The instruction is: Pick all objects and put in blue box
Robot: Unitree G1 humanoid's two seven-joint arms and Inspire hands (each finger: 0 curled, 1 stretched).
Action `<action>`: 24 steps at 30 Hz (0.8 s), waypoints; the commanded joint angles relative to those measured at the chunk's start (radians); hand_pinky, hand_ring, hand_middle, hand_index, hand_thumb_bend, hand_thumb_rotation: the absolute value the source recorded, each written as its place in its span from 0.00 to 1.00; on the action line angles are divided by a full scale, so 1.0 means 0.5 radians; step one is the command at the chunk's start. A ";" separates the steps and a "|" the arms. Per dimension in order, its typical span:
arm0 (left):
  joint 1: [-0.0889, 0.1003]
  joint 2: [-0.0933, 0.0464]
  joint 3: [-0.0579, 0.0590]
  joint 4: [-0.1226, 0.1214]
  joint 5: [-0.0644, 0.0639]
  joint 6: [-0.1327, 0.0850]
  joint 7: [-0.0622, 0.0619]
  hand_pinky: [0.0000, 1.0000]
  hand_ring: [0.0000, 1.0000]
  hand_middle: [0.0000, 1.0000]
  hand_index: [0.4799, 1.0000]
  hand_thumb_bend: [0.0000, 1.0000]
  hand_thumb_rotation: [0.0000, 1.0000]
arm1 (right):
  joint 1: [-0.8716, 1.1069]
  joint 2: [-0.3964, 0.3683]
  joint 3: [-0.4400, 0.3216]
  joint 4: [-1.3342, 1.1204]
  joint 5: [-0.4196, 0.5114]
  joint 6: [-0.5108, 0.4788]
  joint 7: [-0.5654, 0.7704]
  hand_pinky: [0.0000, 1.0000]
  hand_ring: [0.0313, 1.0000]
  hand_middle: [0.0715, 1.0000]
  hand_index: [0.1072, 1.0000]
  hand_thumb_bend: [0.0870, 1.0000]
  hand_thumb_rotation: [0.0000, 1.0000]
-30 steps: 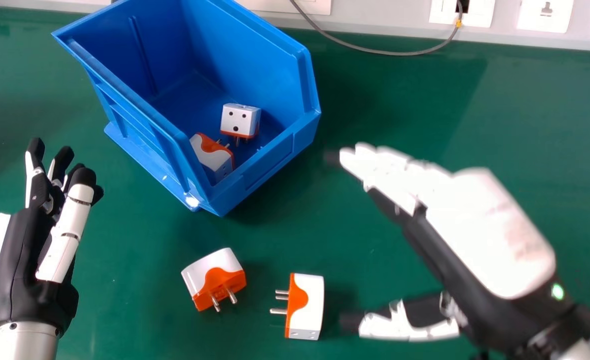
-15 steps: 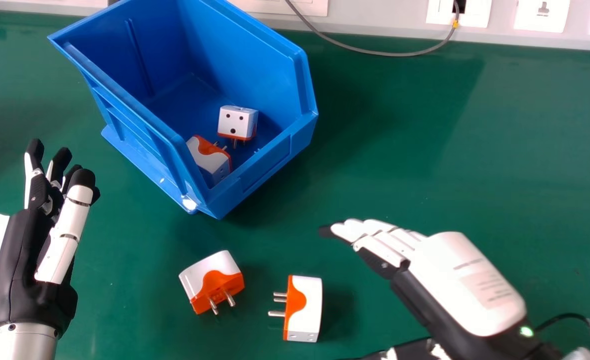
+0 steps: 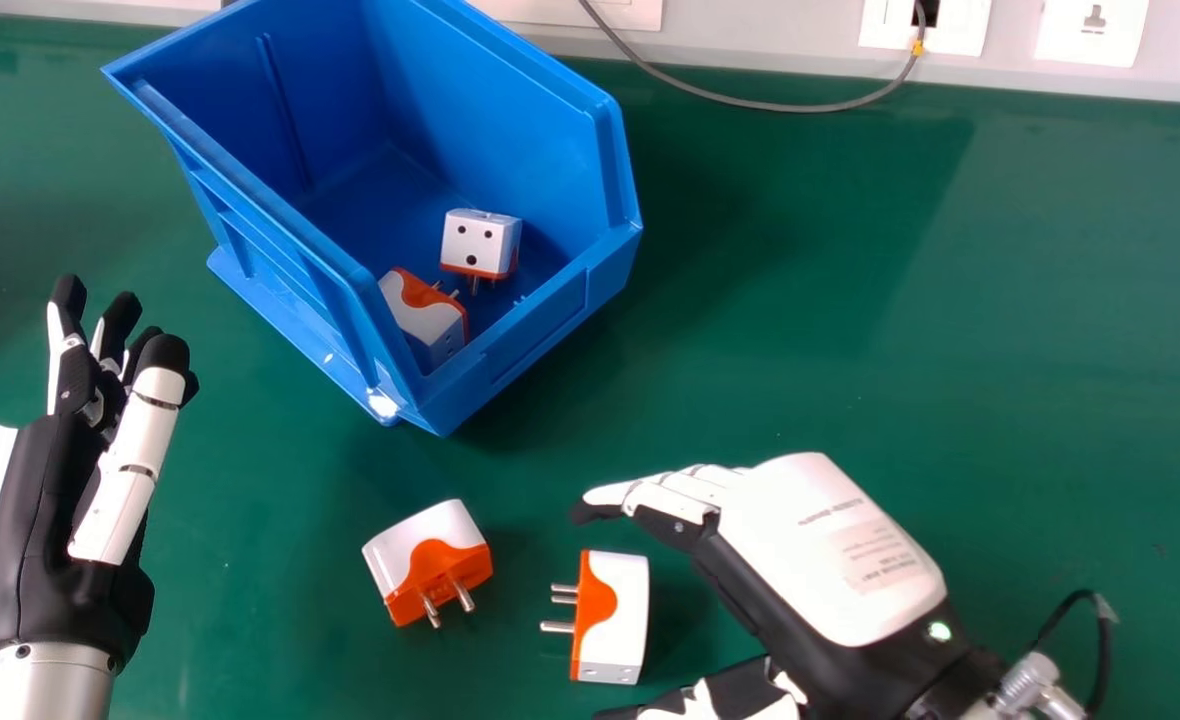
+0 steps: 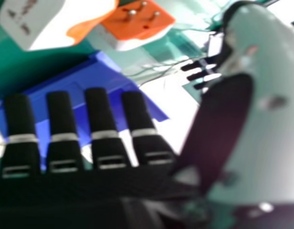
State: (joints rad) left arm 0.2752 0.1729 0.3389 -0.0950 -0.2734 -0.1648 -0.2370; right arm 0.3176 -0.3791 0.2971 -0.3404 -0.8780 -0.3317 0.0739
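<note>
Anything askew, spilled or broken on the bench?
Nothing stands out. The blue box sits upright, angled to the wall. Two adapters lie inside; two more adapters lie on the green table, pins exposed, no visible damage.

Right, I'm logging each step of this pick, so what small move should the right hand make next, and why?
Probably a slight shift to the robot's left, to bring the right-hand plug adapter between the thumb and fingers of the right hand. That hand is open and empty just right of the adapter, which lies on the table, outside the blue box.
</note>
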 commanded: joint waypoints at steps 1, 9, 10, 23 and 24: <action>-0.014 0.021 0.010 -0.028 0.000 -0.025 0.000 0.93 0.98 1.00 1.00 0.42 0.62 | -0.054 0.014 0.032 0.013 -0.010 0.023 0.003 0.63 0.72 0.73 0.72 0.52 0.45; -0.032 0.018 0.020 -0.032 -0.024 -0.010 0.004 0.92 0.98 1.00 0.99 0.42 0.62 | -0.161 0.013 0.102 0.096 0.002 0.078 0.018 0.63 0.71 0.72 0.72 0.53 0.44; -0.037 0.017 0.019 -0.030 -0.023 -0.009 0.007 0.91 0.98 1.00 0.98 0.42 0.62 | -0.167 0.010 0.106 0.101 0.004 0.082 0.021 0.63 0.71 0.72 0.72 0.54 0.44; -0.050 0.014 0.008 -0.111 -0.006 0.063 0.070 0.90 0.97 0.99 0.96 0.43 0.61 | -0.266 0.027 0.174 0.240 -0.017 0.097 -0.032 0.62 0.71 0.72 0.71 0.54 0.42; -0.049 0.014 0.009 -0.121 -0.005 0.076 0.079 0.90 0.97 0.99 0.96 0.43 0.61 | -0.274 0.029 0.179 0.256 -0.023 0.099 -0.039 0.62 0.71 0.72 0.71 0.54 0.42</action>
State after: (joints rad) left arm 0.2567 0.1731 0.3395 -0.1209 -0.2754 -0.1282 -0.2052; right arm 0.1995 -0.3689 0.3817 -0.2082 -0.8825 -0.2830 0.0764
